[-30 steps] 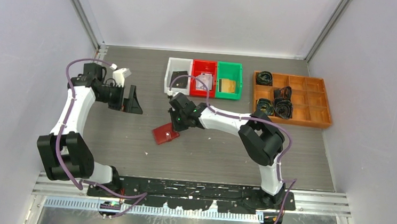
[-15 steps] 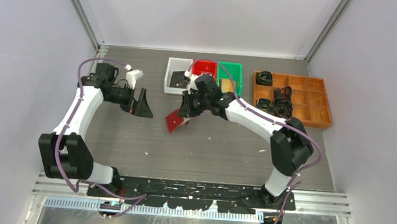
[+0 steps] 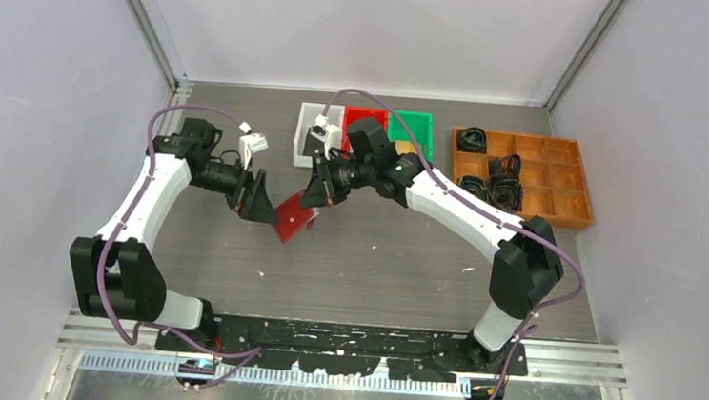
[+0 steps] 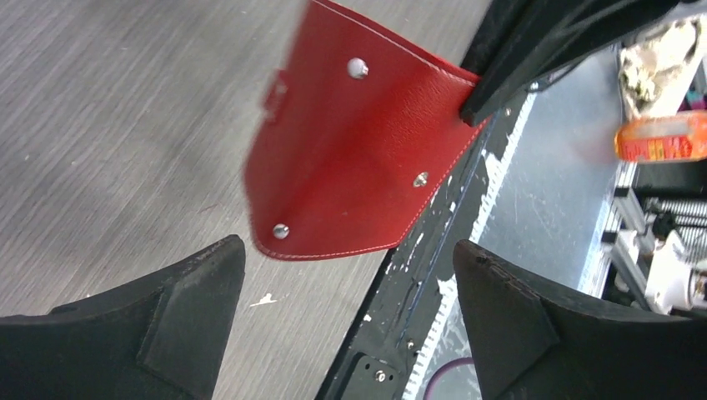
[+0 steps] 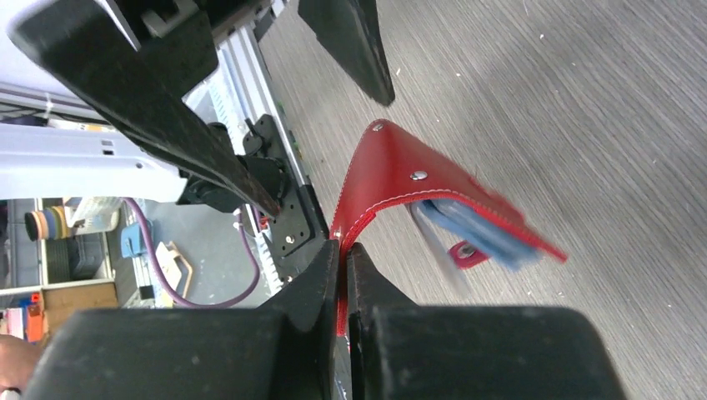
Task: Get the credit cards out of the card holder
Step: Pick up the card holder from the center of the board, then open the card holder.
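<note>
Two arms meet over the surface (image 3: 375,259) mid-left, w/ the red card holder (image 3: 292,219) between them. Right jaws are shut tight on one edge of the holder; in the right wrist view the two fingers (image 5: 317,292) press together w/ the red cover's stitched edge pinched between them. Holder (image 5: 400,179) hangs half open like a tent, fold pointing away from the right fingers twd the left arm (image 3: 146,193). Blue-grey inner pages (image 5: 479,233) show in the gap, blurred. Pale sliver next to them can't be told as a credit card or a page.

Left jaws are wide apart, gripping nothing. In the left wrist view both fingers (image 4: 167,333) sit at the bottom corners, and the holder's outer cover (image 4: 358,158) w/ its metal studs lies beyond the gap, not touching either one. Dark right finger (image 4: 534,50) clamps its upper right edge.

From the top, the holder looks tilted and lifted off the surface, just right of the left jaws and just near-left of the right arm's (image 3: 456,203) wrist.

At the far side: white bin (image 3: 303,143), red bin (image 3: 365,117), green bin (image 3: 412,128) in a row. Right of them is an orange compartment tray (image 3: 567,179) w/ black coiled items (image 3: 502,191) in some cells.
</note>
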Motion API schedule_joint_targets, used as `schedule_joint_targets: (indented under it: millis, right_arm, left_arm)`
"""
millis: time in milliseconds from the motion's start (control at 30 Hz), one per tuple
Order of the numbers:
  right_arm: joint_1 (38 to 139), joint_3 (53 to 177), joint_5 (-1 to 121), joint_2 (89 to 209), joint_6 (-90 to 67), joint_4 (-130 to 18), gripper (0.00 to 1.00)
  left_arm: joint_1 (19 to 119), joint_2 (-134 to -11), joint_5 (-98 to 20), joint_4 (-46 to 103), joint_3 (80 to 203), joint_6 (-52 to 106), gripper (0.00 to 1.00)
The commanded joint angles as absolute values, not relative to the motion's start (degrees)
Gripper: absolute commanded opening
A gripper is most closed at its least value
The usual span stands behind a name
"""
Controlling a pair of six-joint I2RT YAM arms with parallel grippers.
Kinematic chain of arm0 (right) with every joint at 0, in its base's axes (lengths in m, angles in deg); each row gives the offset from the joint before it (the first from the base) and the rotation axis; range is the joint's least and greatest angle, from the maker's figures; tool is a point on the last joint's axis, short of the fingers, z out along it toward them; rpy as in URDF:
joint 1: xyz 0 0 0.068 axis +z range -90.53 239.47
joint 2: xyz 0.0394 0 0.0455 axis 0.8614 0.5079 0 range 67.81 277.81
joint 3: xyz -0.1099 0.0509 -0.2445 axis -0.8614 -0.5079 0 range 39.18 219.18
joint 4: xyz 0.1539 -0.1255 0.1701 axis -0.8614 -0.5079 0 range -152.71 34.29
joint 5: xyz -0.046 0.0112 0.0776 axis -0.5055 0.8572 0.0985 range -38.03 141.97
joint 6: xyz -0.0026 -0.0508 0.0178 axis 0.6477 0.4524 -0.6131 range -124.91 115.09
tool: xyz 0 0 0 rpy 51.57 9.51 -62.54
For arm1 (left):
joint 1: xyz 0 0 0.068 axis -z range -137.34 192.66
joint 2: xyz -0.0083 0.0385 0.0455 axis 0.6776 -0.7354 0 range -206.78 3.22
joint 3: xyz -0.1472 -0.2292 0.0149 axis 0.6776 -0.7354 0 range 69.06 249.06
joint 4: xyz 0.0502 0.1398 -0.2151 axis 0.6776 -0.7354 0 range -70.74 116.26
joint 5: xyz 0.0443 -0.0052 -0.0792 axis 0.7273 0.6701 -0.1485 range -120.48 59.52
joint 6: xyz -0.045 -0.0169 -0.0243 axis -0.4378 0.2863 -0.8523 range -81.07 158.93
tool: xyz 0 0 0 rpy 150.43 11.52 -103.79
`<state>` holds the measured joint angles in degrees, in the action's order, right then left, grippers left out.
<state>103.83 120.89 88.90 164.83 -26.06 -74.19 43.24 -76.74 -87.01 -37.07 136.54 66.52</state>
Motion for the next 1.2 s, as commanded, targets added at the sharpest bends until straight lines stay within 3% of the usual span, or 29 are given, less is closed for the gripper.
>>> schedule_joint_targets:
  millis: [0,133,333,600,800,933,1100,1167]
  right_arm:
    - [103.64,125.13,89.67,160.96,-29.73,-70.79,0.01]
    - [102.11,127.84,85.53,163.02,-37.14,-71.29,0.01]
    - [101.2,134.23,79.85,168.05,-50.25,-75.9,0.01]
    - [103.5,137.55,76.46,168.53,-57.03,-75.17,0.01]
    - [104.4,137.76,73.48,167.83,-61.01,-75.65,0.01]
    - [104.97,136.4,73.69,167.05,-64.55,-72.7,0.01]
    - [105.0,136.19,75.1,166.98,-65.77,-72.19,0.01]
    - [105.01,135.99,76.15,166.75,-66.43,-70.92,0.09]
  left_arm:
    - [43.97,-74.28,-90.25,-43.02,138.12,75.4,0.93]
    - [43.97,-67.56,-86.88,-38.5,135.72,77.78,0.94]
    - [47.28,-59.74,-70.96,-28.91,134.72,79.72,0.95]
    - [60.29,-53.32,-52.58,-19.22,131.11,81.98,0.99]
    - [64.63,-54.73,-44.24,-12.25,130.7,75.34,0.9]
    - [67.14,-54.3,-37.97,-5.86,129.47,75.44,0.71]
    - [67.44,-53.98,-37.18,-4.19,129.97,75.64,0.34]
    - [67.48,-53.58,-37.19,-3.69,129.69,75.27,0.2]
